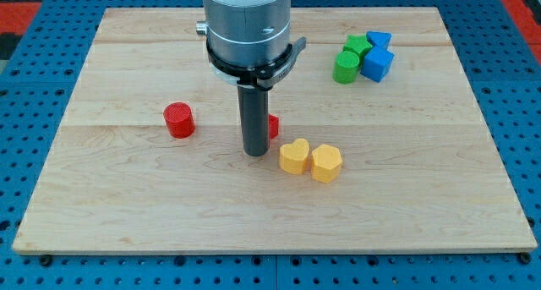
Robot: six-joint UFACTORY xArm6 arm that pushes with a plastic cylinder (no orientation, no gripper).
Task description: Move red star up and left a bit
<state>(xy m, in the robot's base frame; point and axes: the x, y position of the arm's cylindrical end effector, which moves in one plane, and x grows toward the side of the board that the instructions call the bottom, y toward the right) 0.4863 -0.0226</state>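
Nothing on my screen is a container; the only thing bearing anything is the wooden board (pixel 127 205), lying on a blue perforated table (pixel 34 87), and every block sits directly on its bare surface. I count eight blocks. Two are red: a red cylinder (pixel 179 120) left of centre, and the red star (pixel 273 126), of which I see only a sliver at the right edge of my rod, so I cannot confirm its shape from this view. Two are yellow: a yellow heart (pixel 294 156) and a yellow hexagon (pixel 326 163), touching side by side just below and right of the rod. Two are green: a green cylinder (pixel 345 68) and a green star (pixel 357 46), and two are blue: a blue cube (pixel 377 63) and another blue block (pixel 379 40) whose shape I cannot make out; these four are bunched tightly together near the view's top right, well apart from the rest. There is no claw on this arm, so no opening to report; it ends in a dark rod, and my tip (pixel 255 153) rests on the board near the centre, just left of the red star and seemingly against it, with the yellow heart just to its right and the red cylinder well off to its left.
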